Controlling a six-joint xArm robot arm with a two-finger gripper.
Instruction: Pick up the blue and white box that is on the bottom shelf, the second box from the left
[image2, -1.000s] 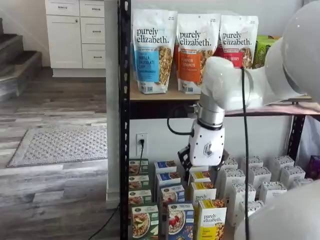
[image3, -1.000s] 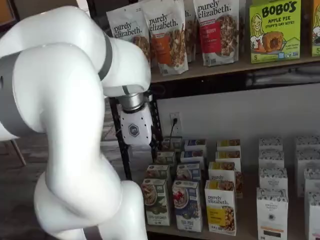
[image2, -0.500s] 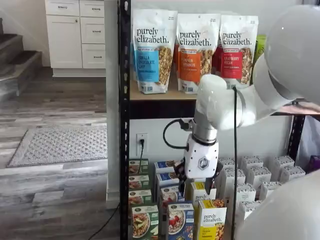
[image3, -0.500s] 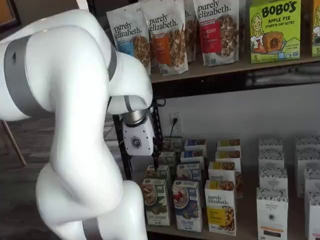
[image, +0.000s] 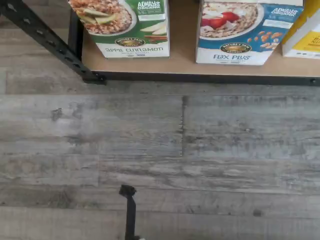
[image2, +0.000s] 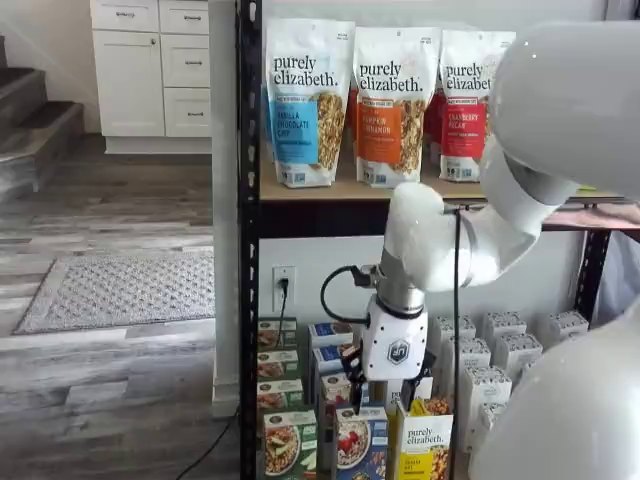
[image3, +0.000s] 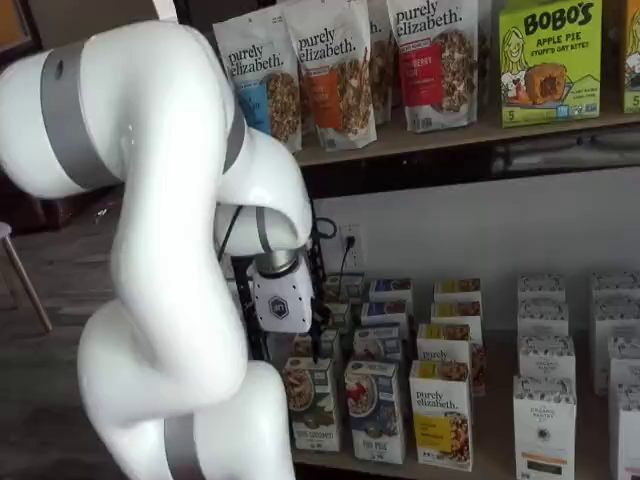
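Note:
The blue and white box (image: 245, 32), marked "Flax Plus" with a bowl and red berries, stands upright at the front of the bottom shelf (image: 182, 67), a tan board with a black front rail just above the floor. It also shows in both shelf views (image2: 362, 442) (image3: 376, 410), between a green box and a yellow box. My gripper (image2: 392, 392) hangs in front of this front row. Its black fingers stand apart, open and empty. In a shelf view its white body (image3: 280, 305) is left of and above the box.
A green "apple cinnamon" box (image: 125, 25) stands left of the blue one and a yellow "purely elizabeth" box (image2: 425, 440) right of it. More rows of boxes stand behind. A black rack post (image2: 248, 250) is at the left. Granola bags (image2: 305, 100) fill the shelf above. Grey wood floor (image: 150, 150) lies in front.
The arm has lowered the gripper from just under the upper shelf down in front of the front row of boxes, moving a little left. No box has moved.

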